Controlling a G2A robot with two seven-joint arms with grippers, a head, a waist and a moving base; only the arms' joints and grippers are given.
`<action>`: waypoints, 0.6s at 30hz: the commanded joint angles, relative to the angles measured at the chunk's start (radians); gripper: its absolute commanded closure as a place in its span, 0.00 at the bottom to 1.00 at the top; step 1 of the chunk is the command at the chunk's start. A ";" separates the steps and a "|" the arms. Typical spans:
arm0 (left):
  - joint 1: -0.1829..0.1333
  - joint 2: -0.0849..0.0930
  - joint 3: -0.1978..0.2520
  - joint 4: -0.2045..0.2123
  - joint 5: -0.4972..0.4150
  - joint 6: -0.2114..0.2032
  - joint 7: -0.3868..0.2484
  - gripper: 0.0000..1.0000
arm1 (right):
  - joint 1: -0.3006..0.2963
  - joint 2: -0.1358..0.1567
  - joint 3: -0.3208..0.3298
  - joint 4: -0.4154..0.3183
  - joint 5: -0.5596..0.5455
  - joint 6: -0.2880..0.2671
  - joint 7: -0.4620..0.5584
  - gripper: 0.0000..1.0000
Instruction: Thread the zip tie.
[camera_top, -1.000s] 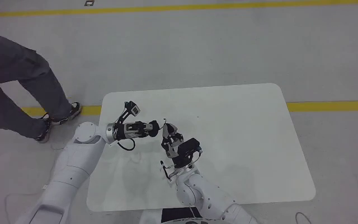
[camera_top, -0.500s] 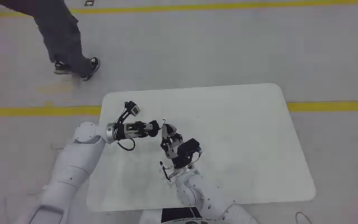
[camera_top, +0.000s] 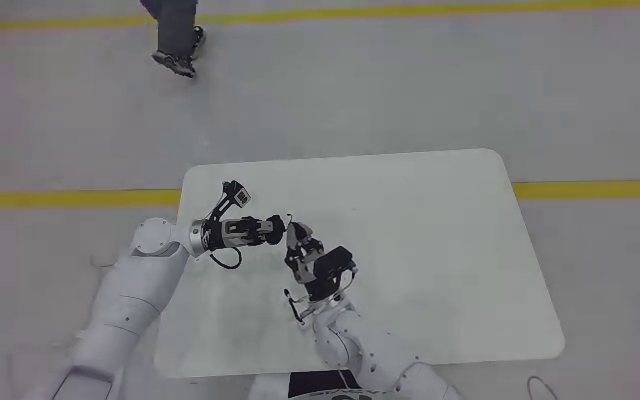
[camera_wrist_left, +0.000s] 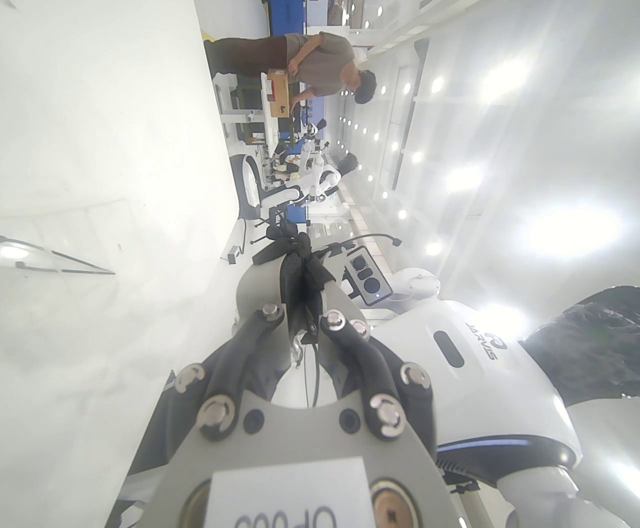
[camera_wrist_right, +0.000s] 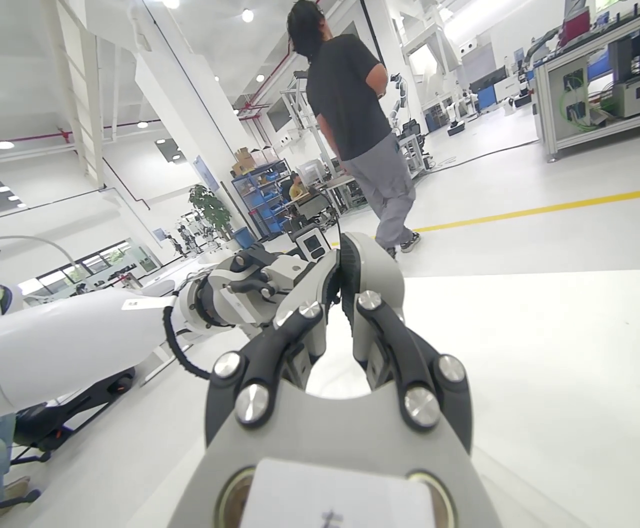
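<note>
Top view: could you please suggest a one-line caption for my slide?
Left gripper and right gripper meet tip to tip, both shut, above the white table.

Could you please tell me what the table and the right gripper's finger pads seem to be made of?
Table: white, smooth, slightly glossy, perhaps laminate or coated board; the left wrist view shows light reflected in it. Right gripper finger pads: black and ribbed, probably rubber.
</note>
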 joint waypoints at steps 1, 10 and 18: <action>0.000 0.000 0.000 0.000 0.000 0.000 0.000 1.00 | 0.001 0.000 -0.001 0.001 0.001 0.001 0.000 1.00; 0.000 0.000 0.000 0.000 0.000 0.000 0.000 1.00 | -0.003 0.002 0.003 -0.006 0.002 0.005 -0.020 1.00; 0.000 0.000 0.000 0.000 0.000 0.000 0.000 1.00 | -0.001 0.002 0.001 -0.001 0.002 0.006 -0.006 1.00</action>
